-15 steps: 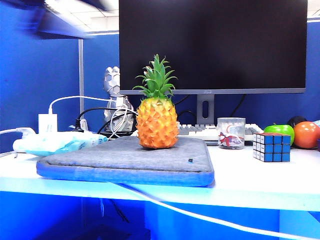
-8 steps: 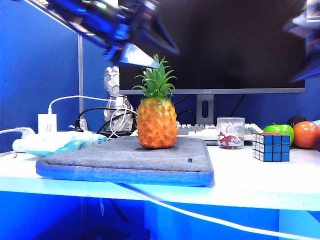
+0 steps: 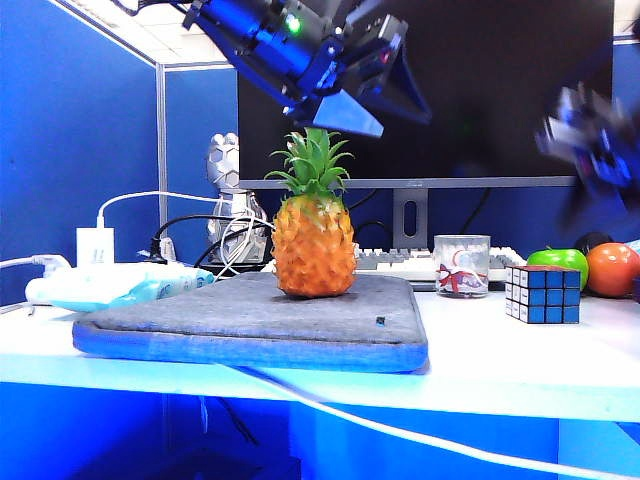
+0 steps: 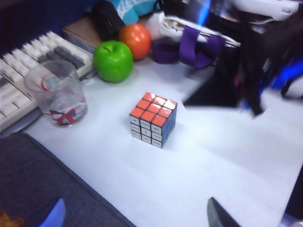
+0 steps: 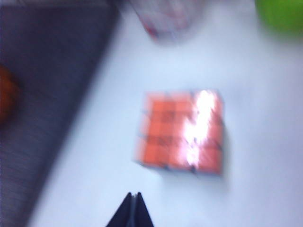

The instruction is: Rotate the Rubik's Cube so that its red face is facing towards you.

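The Rubik's Cube (image 3: 544,293) stands on the white table at the right, with a blue side toward the exterior camera. Its red face (image 4: 153,108) points up, seen from above in both wrist views; the right wrist view shows the cube (image 5: 182,132) blurred. My left gripper (image 3: 400,125) hangs open high over the pineapple, well left of the cube, with nothing between its fingers (image 4: 215,216). My right gripper (image 3: 590,160) is a blur above the cube. Its tips (image 5: 134,195) are shut and empty, a short way off the cube.
A pineapple (image 3: 314,235) stands on a grey pad (image 3: 250,325). A glass cup (image 3: 462,265) sits just left of the cube, and a green apple (image 3: 560,260) and an orange (image 3: 613,268) behind it. A keyboard (image 3: 395,262) and a monitor (image 3: 425,90) are at the back.
My left arm has swung in from the upper left to above the pineapple. My right arm has come down into view at the right. The cube has not moved.
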Robot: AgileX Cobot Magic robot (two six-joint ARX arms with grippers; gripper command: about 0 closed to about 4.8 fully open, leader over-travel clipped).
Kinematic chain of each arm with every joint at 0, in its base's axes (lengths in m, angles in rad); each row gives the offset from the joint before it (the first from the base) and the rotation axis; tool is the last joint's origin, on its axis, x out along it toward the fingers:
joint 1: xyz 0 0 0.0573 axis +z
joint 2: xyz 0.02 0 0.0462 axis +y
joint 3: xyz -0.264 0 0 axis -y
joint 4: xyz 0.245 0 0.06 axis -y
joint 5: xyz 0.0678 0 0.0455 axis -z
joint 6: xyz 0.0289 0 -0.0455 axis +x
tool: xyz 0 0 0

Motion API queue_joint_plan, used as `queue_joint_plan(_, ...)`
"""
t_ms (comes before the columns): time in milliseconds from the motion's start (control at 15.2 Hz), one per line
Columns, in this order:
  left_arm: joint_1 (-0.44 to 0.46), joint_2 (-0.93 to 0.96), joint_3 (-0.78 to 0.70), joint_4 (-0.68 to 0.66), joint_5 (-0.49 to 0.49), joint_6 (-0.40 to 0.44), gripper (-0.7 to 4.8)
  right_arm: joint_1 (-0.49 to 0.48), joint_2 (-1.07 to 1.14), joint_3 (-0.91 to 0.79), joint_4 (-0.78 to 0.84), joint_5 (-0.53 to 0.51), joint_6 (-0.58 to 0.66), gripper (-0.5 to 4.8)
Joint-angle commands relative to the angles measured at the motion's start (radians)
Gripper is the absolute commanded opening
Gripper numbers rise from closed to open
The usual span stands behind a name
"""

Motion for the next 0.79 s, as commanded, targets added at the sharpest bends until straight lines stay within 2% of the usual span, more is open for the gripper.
queue_joint_plan(66, -0.001, 0.007, 0.011, 0.010, -0.001, -0.004, 3.98, -0.012, 0.070, 0.003, -0.019, -0.003, -0.010, -0.01)
queue_joint_plan(460, -0.001, 0.019, 0.011, 0.033, 0.000, -0.038, 3.98, -0.011, 0.170, 0.051, 0.042, -0.024, -0.019, -0.01)
queue_joint_plan(789, -0.001, 0.021, 0.011, 0.032, -0.008, -0.049, 3.98, -0.011, 0.361, 0.277, 0.029, 0.011, -0.058, -0.01)
